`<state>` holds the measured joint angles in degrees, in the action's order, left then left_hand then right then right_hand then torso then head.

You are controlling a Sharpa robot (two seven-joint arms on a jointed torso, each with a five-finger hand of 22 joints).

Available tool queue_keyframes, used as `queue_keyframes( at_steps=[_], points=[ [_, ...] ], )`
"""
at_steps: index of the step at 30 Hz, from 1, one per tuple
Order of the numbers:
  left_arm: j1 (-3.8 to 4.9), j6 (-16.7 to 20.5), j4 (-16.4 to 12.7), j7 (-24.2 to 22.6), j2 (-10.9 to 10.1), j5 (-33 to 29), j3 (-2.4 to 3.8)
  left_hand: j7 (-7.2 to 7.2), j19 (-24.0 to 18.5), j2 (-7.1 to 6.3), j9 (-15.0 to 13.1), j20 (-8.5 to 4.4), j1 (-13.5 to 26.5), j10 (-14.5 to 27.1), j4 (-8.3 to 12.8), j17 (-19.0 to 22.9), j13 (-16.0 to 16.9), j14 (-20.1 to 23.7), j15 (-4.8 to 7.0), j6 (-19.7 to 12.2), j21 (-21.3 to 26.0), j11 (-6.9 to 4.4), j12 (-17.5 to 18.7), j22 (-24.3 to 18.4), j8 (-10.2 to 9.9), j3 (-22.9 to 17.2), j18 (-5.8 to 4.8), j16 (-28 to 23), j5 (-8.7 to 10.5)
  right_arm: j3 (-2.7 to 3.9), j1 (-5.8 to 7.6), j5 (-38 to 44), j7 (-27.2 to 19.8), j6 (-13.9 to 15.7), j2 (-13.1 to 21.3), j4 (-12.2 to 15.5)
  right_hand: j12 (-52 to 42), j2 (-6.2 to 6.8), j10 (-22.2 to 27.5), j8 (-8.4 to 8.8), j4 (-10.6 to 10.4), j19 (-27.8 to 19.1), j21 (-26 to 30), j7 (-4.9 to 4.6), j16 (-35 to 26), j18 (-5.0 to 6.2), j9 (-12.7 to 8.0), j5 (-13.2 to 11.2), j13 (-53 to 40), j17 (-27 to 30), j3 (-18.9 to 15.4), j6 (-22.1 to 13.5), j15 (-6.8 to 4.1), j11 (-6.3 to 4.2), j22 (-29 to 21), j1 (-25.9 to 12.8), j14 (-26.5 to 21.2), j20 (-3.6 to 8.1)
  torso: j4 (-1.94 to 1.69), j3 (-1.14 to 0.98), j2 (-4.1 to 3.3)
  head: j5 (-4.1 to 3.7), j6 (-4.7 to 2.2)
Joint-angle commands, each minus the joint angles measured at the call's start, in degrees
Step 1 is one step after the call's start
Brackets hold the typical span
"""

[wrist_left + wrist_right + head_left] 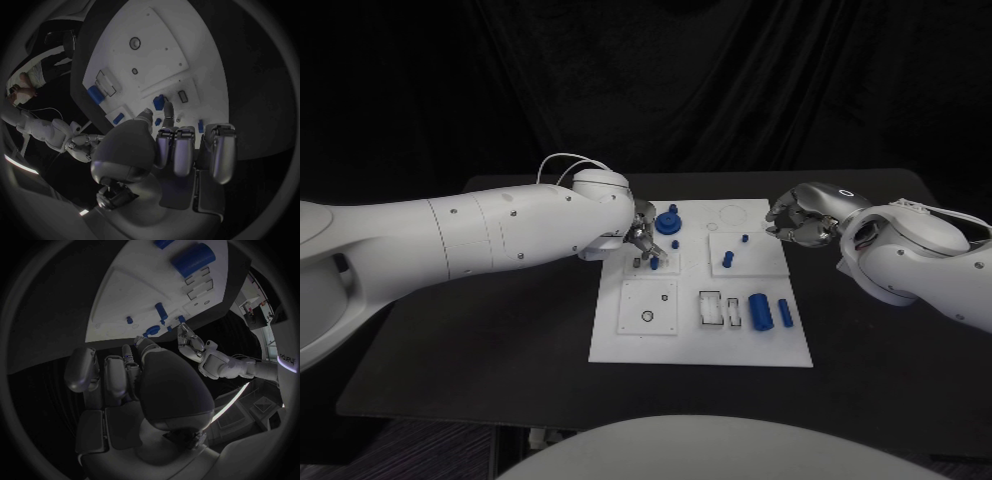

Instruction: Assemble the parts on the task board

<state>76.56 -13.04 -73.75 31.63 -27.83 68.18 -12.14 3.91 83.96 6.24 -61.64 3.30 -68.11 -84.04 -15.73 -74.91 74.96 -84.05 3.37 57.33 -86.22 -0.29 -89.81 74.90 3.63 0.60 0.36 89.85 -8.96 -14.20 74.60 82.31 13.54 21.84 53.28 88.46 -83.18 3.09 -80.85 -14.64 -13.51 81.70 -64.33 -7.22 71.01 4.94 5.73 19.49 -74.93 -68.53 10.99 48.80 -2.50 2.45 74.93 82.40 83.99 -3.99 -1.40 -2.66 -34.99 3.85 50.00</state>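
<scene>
The white task board lies mid-table. My left hand reaches over its far left panel. There its thumb and a fingertip hover over a small blue peg, which stands on the board beside a dark slot. A blue round knob and another small peg stand just beyond the hand. My right hand hovers at the board's far right edge, its fingers curled in with nothing in them.
A blue peg and a tiny one stand on the right panel. A thick blue cylinder and a thin blue bar lie near the board's front right. Black table surrounds the board.
</scene>
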Motion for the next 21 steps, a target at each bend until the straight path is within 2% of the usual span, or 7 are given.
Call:
queue_keyframes(
  at_steps=[1, 21],
  points=[
    [-0.23, -0.5, 0.1, -0.2, 0.2, 0.0, 0.04, 0.17, 3.3, 0.05, 0.1, 0.25, 0.5, -6.0, -0.3, -15.1, 15.0, -6.0, -0.49, 0.1, 0.3, 0.29, -0.2, 13.6, 0.1, -0.1, 0.76, 0.2, -0.29, 0.04, -0.12, 0.2, 0.4, 0.2, 0.1, 0.1, 0.2, -0.24, 0.3, -0.11, 0.0, -0.3, 0.4, 0.01, 0.0, 0.62, 0.0, 0.2, -3.3, 0.0, 0.3, 0.5, 0.35, -0.24, 3.6, -0.3, 1.5, 0.10, -0.05, -0.05, 0.00, -0.06, 0.00],
    [-1.18, -0.3, 0.7, -0.3, 0.7, 0.0, 0.04, 0.11, 3.2, 0.27, 0.4, 0.26, 0.3, -6.0, -0.2, -15.1, 15.0, -6.0, -0.47, 0.1, 0.6, 0.25, -0.2, 13.5, 0.1, -0.4, 0.83, 0.2, -0.96, 0.04, -0.11, 0.1, 0.0, 0.4, 0.0, 0.2, 0.2, -0.22, 0.3, -0.11, 0.0, -0.3, 0.4, 0.01, 0.0, 0.62, -0.1, 0.3, -3.3, 0.0, 0.4, 0.5, 0.34, -0.25, 3.6, -0.3, 1.5, 0.11, 0.00, -0.05, -0.05, -0.15, 0.00]
  ],
)
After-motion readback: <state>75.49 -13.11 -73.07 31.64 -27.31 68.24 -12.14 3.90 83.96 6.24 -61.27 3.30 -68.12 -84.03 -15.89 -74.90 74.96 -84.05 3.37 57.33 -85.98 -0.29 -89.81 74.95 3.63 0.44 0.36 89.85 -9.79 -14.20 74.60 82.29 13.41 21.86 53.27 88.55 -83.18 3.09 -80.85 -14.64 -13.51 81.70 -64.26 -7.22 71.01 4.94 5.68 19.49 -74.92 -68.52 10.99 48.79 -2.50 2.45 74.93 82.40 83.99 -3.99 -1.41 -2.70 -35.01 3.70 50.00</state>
